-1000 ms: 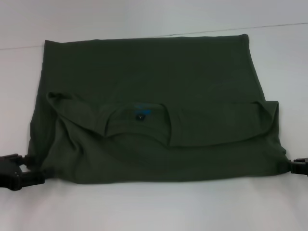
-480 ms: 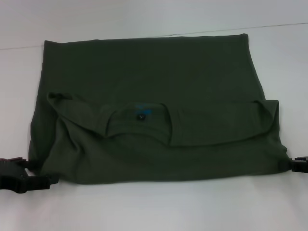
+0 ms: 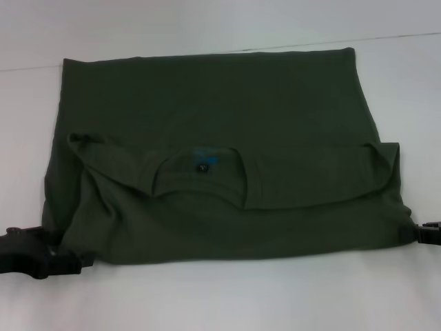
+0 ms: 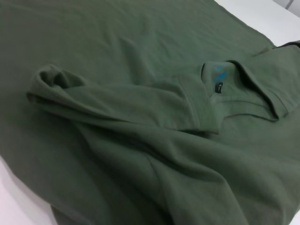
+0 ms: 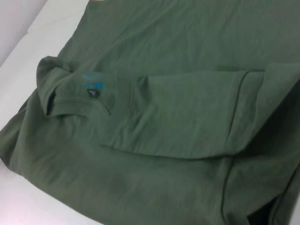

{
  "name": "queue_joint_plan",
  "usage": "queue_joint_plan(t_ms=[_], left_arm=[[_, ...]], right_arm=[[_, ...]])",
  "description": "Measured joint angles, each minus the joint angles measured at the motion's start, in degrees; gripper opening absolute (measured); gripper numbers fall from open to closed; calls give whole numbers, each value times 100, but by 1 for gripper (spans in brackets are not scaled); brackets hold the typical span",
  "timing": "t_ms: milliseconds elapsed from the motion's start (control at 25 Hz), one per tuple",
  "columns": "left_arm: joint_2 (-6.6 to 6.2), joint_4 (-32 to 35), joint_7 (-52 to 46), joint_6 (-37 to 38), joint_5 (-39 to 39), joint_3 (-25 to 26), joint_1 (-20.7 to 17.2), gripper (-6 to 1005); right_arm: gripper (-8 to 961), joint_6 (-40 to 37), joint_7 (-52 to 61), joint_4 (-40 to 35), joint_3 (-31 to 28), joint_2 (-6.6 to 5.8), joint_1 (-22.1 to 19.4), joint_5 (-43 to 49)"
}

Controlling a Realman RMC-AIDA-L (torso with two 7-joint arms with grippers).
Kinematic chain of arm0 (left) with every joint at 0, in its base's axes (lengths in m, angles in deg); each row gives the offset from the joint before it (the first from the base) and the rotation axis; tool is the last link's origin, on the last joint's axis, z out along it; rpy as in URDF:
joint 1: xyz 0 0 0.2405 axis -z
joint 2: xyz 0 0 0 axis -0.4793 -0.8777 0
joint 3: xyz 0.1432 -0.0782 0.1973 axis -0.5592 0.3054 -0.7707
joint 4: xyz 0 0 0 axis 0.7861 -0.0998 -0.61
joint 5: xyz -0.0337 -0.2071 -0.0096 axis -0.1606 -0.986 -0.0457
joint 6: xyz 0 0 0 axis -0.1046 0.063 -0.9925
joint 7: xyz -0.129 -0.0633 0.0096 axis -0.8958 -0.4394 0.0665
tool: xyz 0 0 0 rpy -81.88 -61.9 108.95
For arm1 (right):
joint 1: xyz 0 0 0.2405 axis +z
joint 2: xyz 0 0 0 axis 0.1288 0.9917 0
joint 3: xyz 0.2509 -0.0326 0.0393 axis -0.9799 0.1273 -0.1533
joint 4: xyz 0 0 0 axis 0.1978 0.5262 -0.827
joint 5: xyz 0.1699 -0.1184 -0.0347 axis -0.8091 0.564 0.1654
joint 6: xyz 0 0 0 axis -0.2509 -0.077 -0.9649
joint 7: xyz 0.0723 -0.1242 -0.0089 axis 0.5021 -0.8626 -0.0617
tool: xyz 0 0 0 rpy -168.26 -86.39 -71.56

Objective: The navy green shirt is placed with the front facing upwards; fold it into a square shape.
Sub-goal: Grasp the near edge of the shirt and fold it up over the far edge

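The navy green shirt (image 3: 207, 96) lies flat on the white table, its top part folded over towards me so the plain back shows. The collar (image 3: 200, 169) with a small blue print sits in the middle, and the sleeves are folded in at both sides. My left gripper (image 3: 69, 261) is at the shirt's near left corner, touching the cloth edge. My right gripper (image 3: 419, 234) is at the near right corner, against the cloth. The left wrist view shows the shirt (image 4: 117, 47) and collar (image 4: 220, 79) close up. The right wrist view shows the shirt (image 5: 187, 47) and collar (image 5: 89, 86).
The white table (image 3: 220, 296) shows as a bare strip in front of the shirt and along both sides. A thin seam line (image 3: 386, 38) crosses the table behind the shirt.
My left gripper has slid right and a little nearer, staying at the shirt's near left corner. The right gripper has barely shifted. The shirt has stayed in place.
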Motion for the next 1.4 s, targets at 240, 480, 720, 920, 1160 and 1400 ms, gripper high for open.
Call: queue_joint_plan(t_ms=[240,480,720,920,1160,1400], left_arm=[[14,2,67,36,0,-28,3,858],[-26,-41,38,65,-1,-59,41,791],[-33,-85,83,83,91,-124,83,618],[-35,-86,85,88,97,-139,85,413],[-35,-80,87,94,138,-148,95,140],[-45,-59,146,267,178,-120,47,55]], right_arm=[[76,12,0,0,0,0,13,0],[75,22,0,0,-4,0,35,0],[76,29,-5,0,-16,0,55,-4],[75,29,-14,0,-18,0,67,-4],[76,36,-22,0,-24,0,84,-3],[76,46,-39,4,-26,0,83,0]])
